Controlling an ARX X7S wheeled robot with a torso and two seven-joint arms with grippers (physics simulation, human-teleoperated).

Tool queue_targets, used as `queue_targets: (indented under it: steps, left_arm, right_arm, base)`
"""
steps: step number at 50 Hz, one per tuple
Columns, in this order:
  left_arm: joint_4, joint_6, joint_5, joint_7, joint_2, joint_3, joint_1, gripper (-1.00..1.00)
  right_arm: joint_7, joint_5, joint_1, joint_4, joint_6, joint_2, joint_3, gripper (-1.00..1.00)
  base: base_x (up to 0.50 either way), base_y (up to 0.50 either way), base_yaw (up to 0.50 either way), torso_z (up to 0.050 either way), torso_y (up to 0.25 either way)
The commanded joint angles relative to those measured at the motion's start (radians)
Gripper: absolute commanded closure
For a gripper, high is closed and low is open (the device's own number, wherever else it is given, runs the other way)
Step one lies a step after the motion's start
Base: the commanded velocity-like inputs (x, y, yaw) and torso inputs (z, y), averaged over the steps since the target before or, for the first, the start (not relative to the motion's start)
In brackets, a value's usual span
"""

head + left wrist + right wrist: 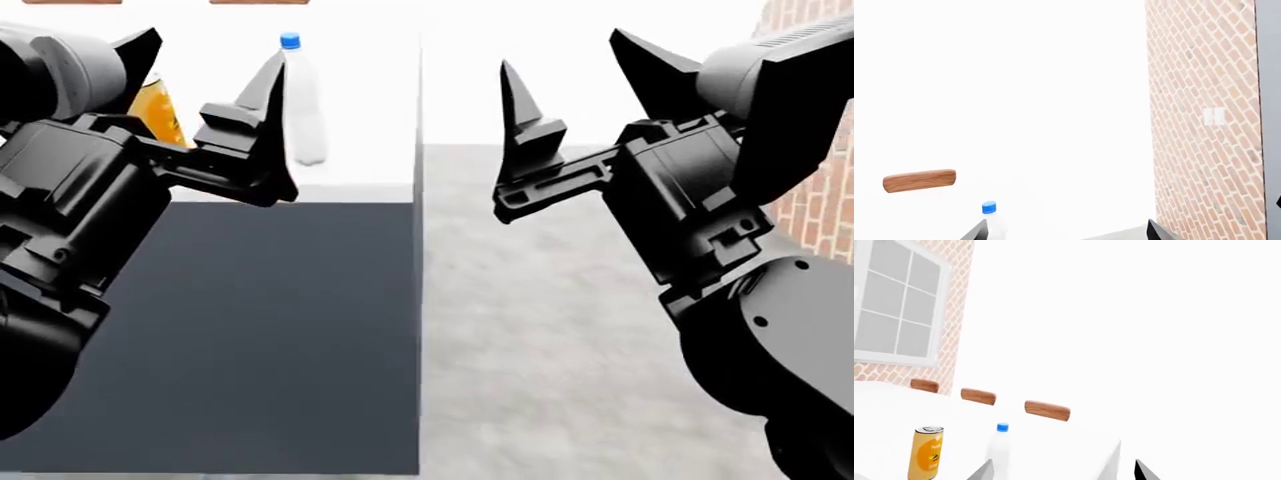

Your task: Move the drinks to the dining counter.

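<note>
On the dining counter (350,178), with its white top and dark grey front panel, stand two drinks. They are an orange can (160,112) with a silver top and a white bottle (302,105) with a blue cap. My left gripper (214,48) is raised in front of them, open and holding nothing. My right gripper (561,52) is also open and holding nothing, to the right of the counter's end, over the grey floor. The right wrist view shows the can (927,453) and the bottle (1000,446) standing apart on the counter (1074,447). The left wrist view catches only the bottle (990,214), close to one finger.
Wooden chair backs (1047,410) line the counter's far side, and one chair back (919,180) shows in the left wrist view. A brick wall (1204,120) rises to the right of the grey floor (534,330). A window (895,305) sits in the brick wall beyond the counter.
</note>
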Motion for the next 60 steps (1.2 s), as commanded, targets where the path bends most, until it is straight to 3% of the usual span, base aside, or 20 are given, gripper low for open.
queue_targets:
  steps: [1,7,13,16,17,21,60]
  left_arm:
    - [0.035,0.003,0.019,-0.086,-0.006,-0.019,-0.007,-1.00]
    - [0.069,0.008,0.114,-0.158,-0.007,-0.022,-0.010,-1.00]
    - [0.066,-0.045,0.083,-0.246,-0.008,-0.007,-0.051,-1.00]
    - [0.054,-0.054,0.106,-0.249,0.005,0.016,-0.054,-1.00]
    - [0.068,0.007,0.152,-0.189,0.016,0.004,-0.021,-1.00]
    - [0.069,-0.010,0.199,-0.221,0.023,0.029,-0.040,-1.00]
    - [0.070,0.001,0.183,-0.213,0.022,0.032,-0.041,-1.00]
  right_arm:
    - [0.011,0.003,0.010,-0.015,0.008,-0.001,-0.011,-1.00]
    - [0.015,0.013,0.020,-0.015,0.014,-0.001,-0.012,-1.00]
    - [0.022,0.013,0.026,-0.017,0.017,-0.001,-0.015,-1.00]
    - [0.020,0.014,0.023,-0.018,0.014,-0.001,-0.015,-1.00]
    - [0.021,0.014,0.021,-0.020,0.013,0.001,-0.014,-1.00]
    - [0.029,0.021,0.016,-0.027,0.008,0.005,-0.001,-1.00]
    - [0.028,0.025,0.004,-0.016,-0.023,0.008,0.005,-1.00]
  base:
    - [-0.36,-0.50,0.00,0.000,0.000]
    - [-0.36,-0.50,0.00,0.002,0.000]
    - [-0.36,-0.50,0.00,0.000,0.000]
    - [-0.36,-0.50,0.00,0.000,0.000]
    - [-0.36,-0.49,0.00,0.000,0.000]
    - [-0.36,-0.50,0.00,0.000,0.000]
    - [-0.34,-0.50,0.00,0.000,0.000]
